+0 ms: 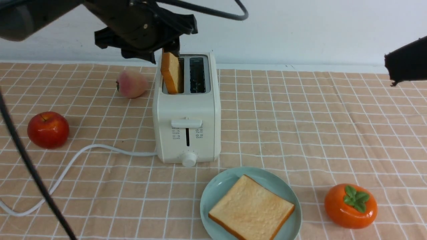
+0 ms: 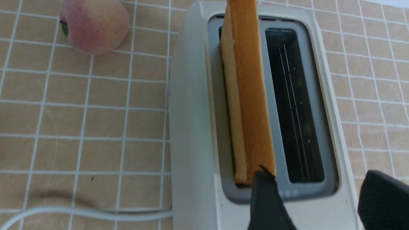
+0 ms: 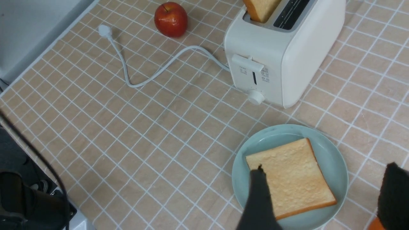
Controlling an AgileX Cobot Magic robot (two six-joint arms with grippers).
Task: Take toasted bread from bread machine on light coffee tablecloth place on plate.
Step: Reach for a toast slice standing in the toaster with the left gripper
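The cream-white bread machine (image 1: pixel 186 110) stands on the light coffee tablecloth (image 1: pixel 317 133). One slice of toasted bread (image 1: pixel 170 73) stands upright in its left slot, sticking out of the top; the right slot is empty. My left gripper (image 2: pixel 319 188) is open just above the toaster top, one fingertip (image 2: pixel 263 179) at the slice's (image 2: pixel 252 95) end edge. The second slice (image 1: pixel 251 208) lies flat on the teal-blue plate (image 1: pixel 213 193) in front of the toaster. My right gripper (image 3: pixel 326 188) is open and empty, high up, well to the right of that plate (image 3: pixel 335 153).
A red apple (image 1: pixel 48 129) lies at the left, a peach (image 1: pixel 131 83) behind the toaster's left side, an orange persimmon (image 1: pixel 351 205) right of the plate. The white cord (image 1: pixel 83 153) runs left from the toaster. A black cable (image 1: pixel 30 166) hangs at the left.
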